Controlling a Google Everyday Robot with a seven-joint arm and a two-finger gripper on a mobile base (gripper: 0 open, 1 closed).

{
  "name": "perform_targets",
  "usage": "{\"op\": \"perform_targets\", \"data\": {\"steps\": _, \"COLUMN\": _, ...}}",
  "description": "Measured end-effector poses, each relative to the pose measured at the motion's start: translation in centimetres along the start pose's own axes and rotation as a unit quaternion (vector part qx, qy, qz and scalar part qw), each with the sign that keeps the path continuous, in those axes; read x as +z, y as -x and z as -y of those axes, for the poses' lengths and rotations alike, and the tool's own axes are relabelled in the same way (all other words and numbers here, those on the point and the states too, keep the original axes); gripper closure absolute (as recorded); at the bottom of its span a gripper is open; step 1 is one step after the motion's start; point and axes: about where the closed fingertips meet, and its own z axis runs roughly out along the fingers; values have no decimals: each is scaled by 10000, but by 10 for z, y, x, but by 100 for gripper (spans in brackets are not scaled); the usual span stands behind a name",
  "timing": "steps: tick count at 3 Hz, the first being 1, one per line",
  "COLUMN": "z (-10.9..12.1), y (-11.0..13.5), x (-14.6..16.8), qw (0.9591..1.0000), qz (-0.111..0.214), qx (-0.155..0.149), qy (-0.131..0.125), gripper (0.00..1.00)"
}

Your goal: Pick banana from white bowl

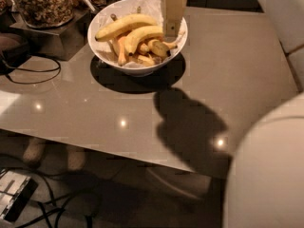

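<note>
Gripper point(172, 25) hung over the far-right rim of the white bowl point(138, 70) — couldn't tell the jaw state. Banana point(142, 33) lay inside the bowl, just left of the gripper, on the near side of the longer banana point(124, 25) (small fruit pieces point(121, 51) beside it) — bowl on the table point(95, 108).

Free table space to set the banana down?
Bare table right of the white bowl and across the front to the near edge. Crowded back left: nut jar, cable. Gripper hangs over the bowl's right rim.
</note>
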Motion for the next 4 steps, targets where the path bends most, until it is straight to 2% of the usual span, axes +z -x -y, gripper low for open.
{"op": "perform_targets", "data": {"steps": 2, "z": 29, "y": 14, "x": 19, "qw": 9999, "qz": 135, "qx": -33, "qy": 46, "gripper": 9}}
{"op": "perform_targets", "data": {"steps": 3, "z": 37, "y": 18, "x": 32, "qw": 9998, "qz": 187, "qx": -23, "qy": 94, "gripper": 28}}
{"op": "perform_targets", "data": {"steps": 4, "z": 43, "y": 22, "x": 42, "qw": 9996, "qz": 228, "qx": -33, "qy": 141, "gripper": 35}}
